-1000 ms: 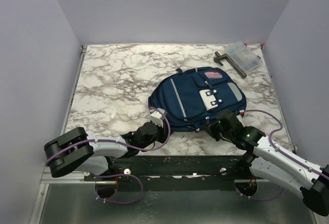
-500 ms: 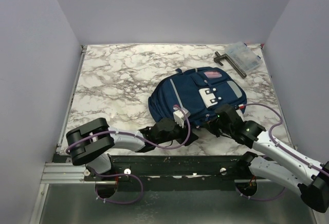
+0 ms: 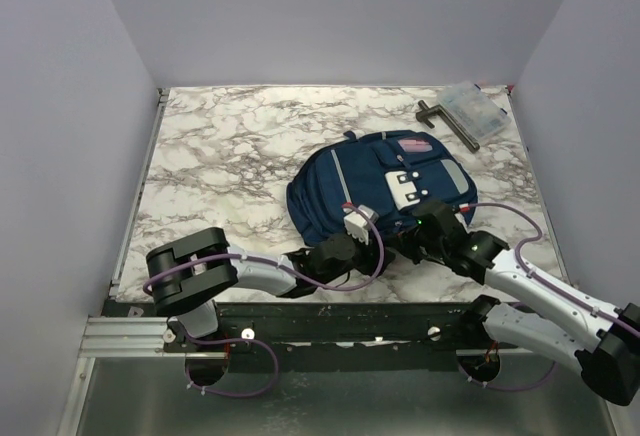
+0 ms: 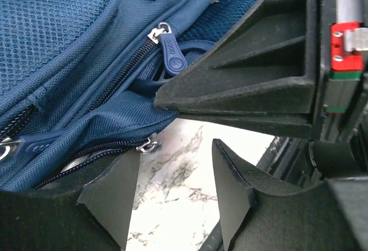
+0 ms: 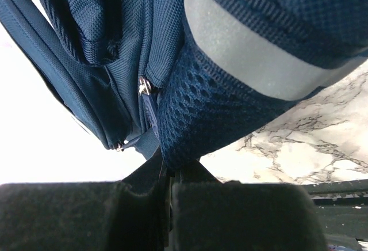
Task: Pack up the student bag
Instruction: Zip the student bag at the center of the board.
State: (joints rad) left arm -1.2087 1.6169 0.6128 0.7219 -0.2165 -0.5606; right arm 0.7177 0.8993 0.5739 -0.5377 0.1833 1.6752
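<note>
**Observer:** Where does the large navy blue fabric backpack (image 3: 365,181) with grey panels lie?

**Recorder:** Flat on the white marble-patterned table (image 3: 220,156), right of centre, its near edge at both grippers.

**Observer:** Jaws?

**Recorder:** The left gripper (image 4: 172,202) stands parted with only bare marble between its fingers, just beside a small metal zip slider (image 4: 150,144). The right gripper (image 5: 169,190) is pinched together on a fold of the backpack's fabric, below another slider (image 5: 144,86).

**Observer:** Progress?

**Recorder:** Early, by the look of it. The blue rubber zip pull (image 4: 172,49) sits untouched. A clear plastic box (image 3: 472,108) and a dark L-shaped tool (image 3: 447,123) lie side by side at the far right corner, unpacked. Contents cannot be told. Opening, loading and closing seem left to do.
</note>
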